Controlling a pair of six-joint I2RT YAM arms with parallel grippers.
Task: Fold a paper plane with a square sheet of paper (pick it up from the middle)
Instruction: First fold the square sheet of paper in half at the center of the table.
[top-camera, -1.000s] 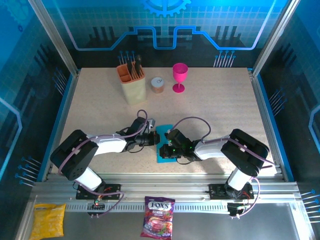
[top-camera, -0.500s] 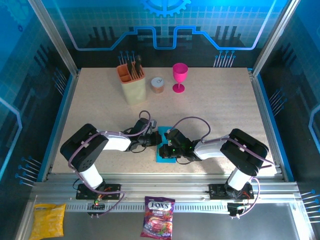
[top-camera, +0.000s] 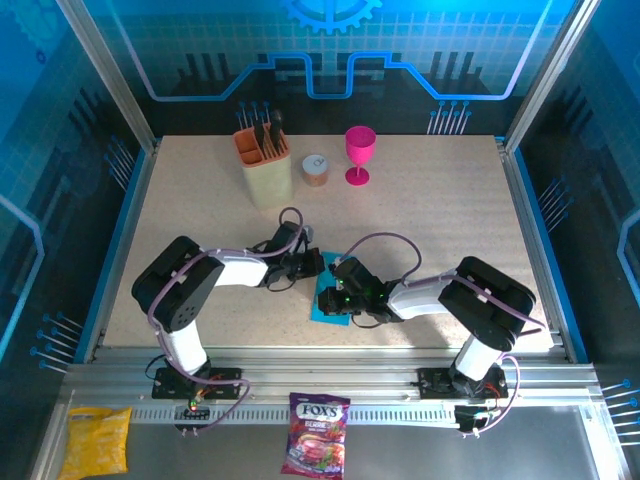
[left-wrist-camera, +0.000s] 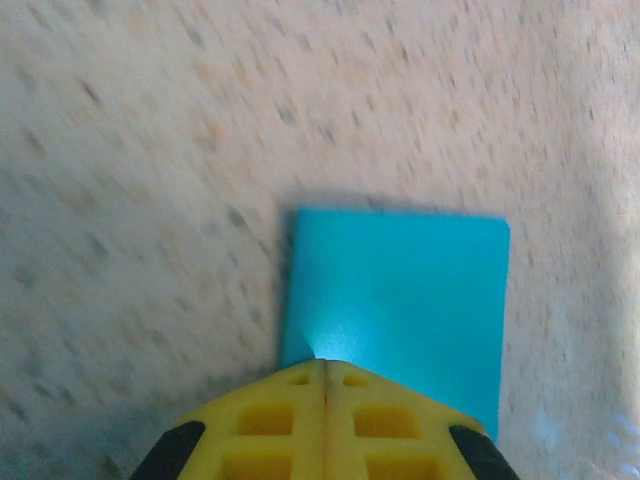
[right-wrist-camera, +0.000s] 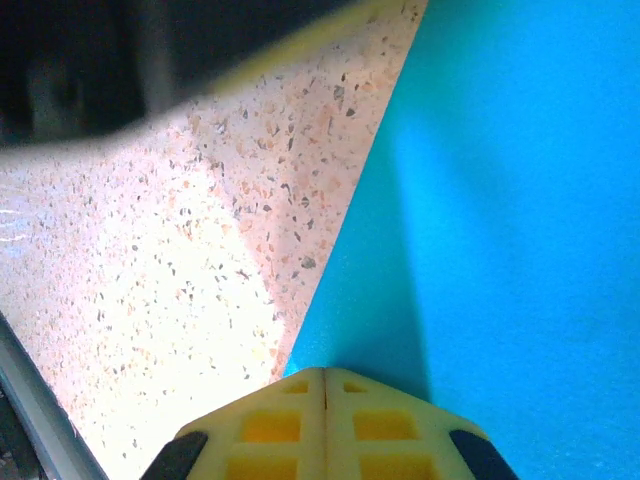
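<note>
Because the folding takes place just ahead of my bases, the purple candy bag (top-camera: 316, 448) and the yellow snack bag (top-camera: 95, 440) lie out of the way on the metal rail nearest me, and I judge that neither has any part in this job.

Just past the rail, the square sheet of paper (top-camera: 322, 315) lies flat on the desk (top-camera: 430, 210), near its front edge and between my two arms. My right hand (top-camera: 332, 298) is low over it with the fingers pressed together and pinching nothing. In its wrist view the joined yellow tips (right-wrist-camera: 326, 375) sit at the sheet's left border, blue to one side and speckled desk to the other. I take that as a blunt presser holding the paper down or flattening an edge, not as a grasp.

My left hand (top-camera: 312, 263) lies a little farther out, also pressed together and empty. Its tips (left-wrist-camera: 326, 365) point at the nearest edge of the blue rectangle (left-wrist-camera: 400, 290). I cannot tell whether they touch the paper. No dart shape shows yet, so the plane looks barely begun.

Well beyond, at the back of the desk, stand an orange holder (top-camera: 265, 165), a small tin (top-camera: 316, 169) and a pink goblet (top-camera: 359, 153), all far from the work.
</note>
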